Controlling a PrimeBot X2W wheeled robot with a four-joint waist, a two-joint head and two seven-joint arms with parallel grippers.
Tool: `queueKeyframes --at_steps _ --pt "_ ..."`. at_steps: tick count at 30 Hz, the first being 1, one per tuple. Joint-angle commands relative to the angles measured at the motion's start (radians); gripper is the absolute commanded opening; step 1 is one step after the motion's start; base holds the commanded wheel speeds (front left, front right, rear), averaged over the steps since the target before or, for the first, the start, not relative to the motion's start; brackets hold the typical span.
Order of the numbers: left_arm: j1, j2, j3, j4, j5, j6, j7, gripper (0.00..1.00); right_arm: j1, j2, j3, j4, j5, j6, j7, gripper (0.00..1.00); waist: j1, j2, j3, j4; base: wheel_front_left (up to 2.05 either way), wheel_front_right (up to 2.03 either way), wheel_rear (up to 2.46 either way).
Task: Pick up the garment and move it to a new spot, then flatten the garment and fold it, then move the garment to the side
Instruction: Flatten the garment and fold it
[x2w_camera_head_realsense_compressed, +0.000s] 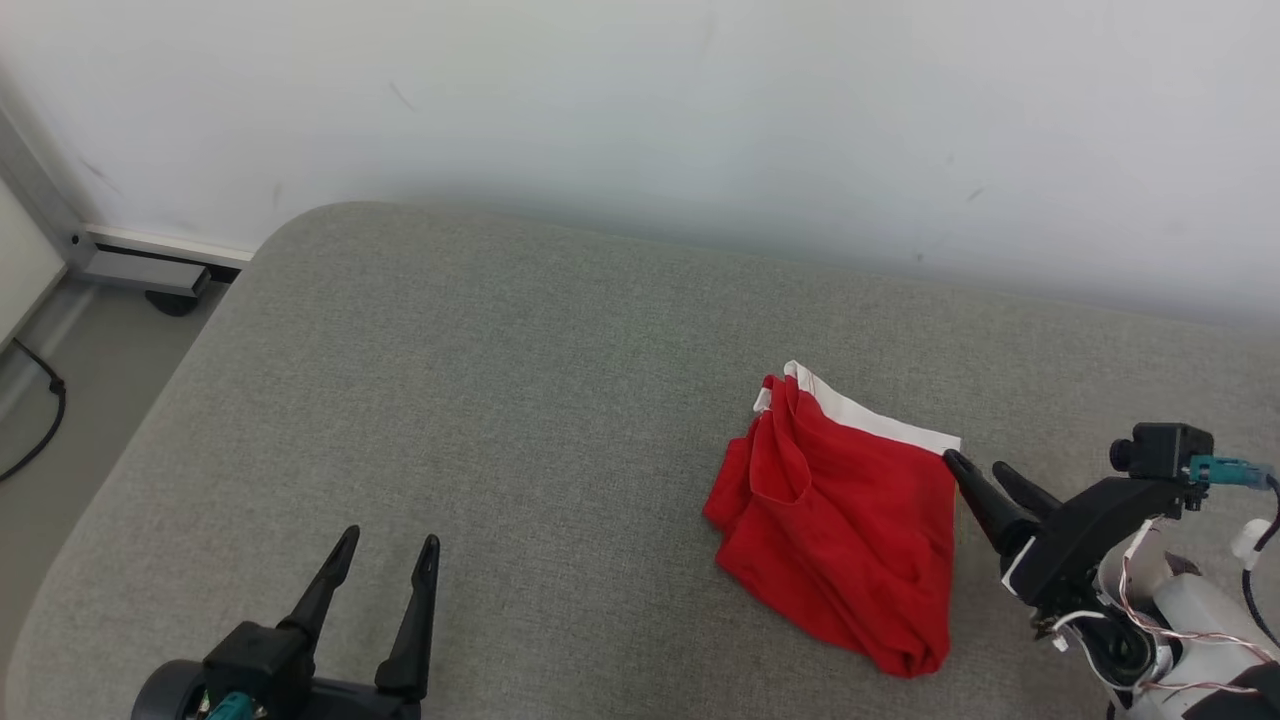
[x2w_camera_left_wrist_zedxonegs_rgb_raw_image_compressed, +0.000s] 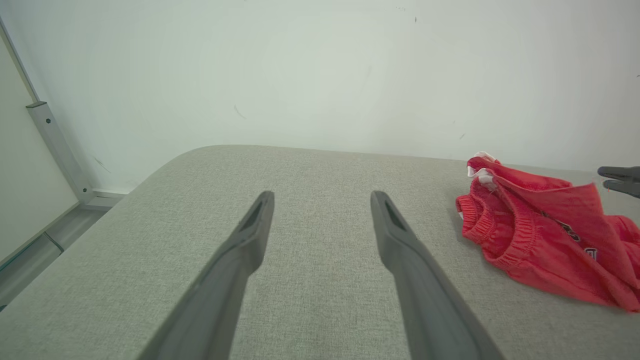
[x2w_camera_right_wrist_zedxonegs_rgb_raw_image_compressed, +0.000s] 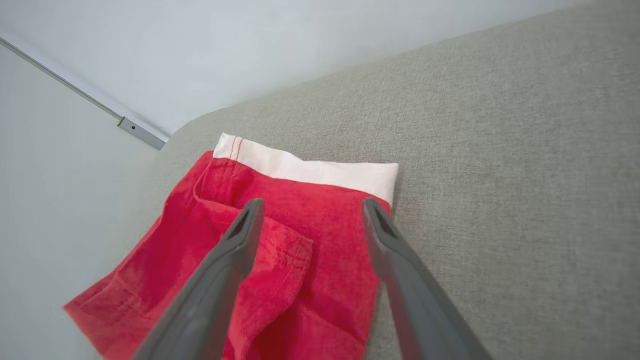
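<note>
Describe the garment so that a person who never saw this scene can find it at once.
A wide grey padded surface stands against a pale wall. On its right half, just left of the right gripper, lies the garment, a crumpled heap. It is the one bright red thing there, with a white band along its far edge.

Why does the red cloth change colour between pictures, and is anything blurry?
Head view: soft, even light, no glare; the garment is deep red and sharp. Left wrist view: paler and washed out, so it looks pinkish, and the left tool looks stretched toward the bottom edge. Right wrist view: the scene sits tilted, and the right tool goes soft close to the lens.
</note>
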Motion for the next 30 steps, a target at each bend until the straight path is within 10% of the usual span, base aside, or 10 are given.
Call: queueKeyframes --at_steps 1,6,7,10,30 --pt "0.009 0.005 0.001 -0.003 -0.007 0.005 -0.005 1.0 0.018 -0.018 0.013 -0.009 -0.02 -0.001 -0.019 1.0 -0.0001 0.0 0.001 -0.005 0.0 0.0 0.0" --pt "-0.003 0.0 -0.005 -0.001 -0.007 0.007 -0.008 1.0 0.025 -0.065 0.099 -0.002 -0.143 -0.001 -0.096 0.92 -0.0001 0.0 0.005 -0.01 0.0 0.0 0.0" --pt "-0.006 0.001 -0.006 0.001 -0.008 0.005 -0.009 1.0 0.025 -0.062 0.113 0.006 -0.159 -0.001 -0.111 0.57 -0.0001 0.0 0.006 -0.01 0.0 0.0 0.0" --pt "-0.013 0.002 -0.01 0.006 -0.01 0.001 -0.012 1.0 0.012 -0.053 0.141 0.039 -0.195 -0.001 -0.145 0.03 -0.0001 0.0 0.009 -0.007 0.0 0.0 0.0" --pt "-0.016 0.014 -0.018 0.009 -0.024 0.014 -0.014 1.0 -0.074 0.014 0.262 0.232 -0.201 -0.001 -0.23 0.0 -0.0001 0.0 0.012 0.029 0.0 0.0 0.0"
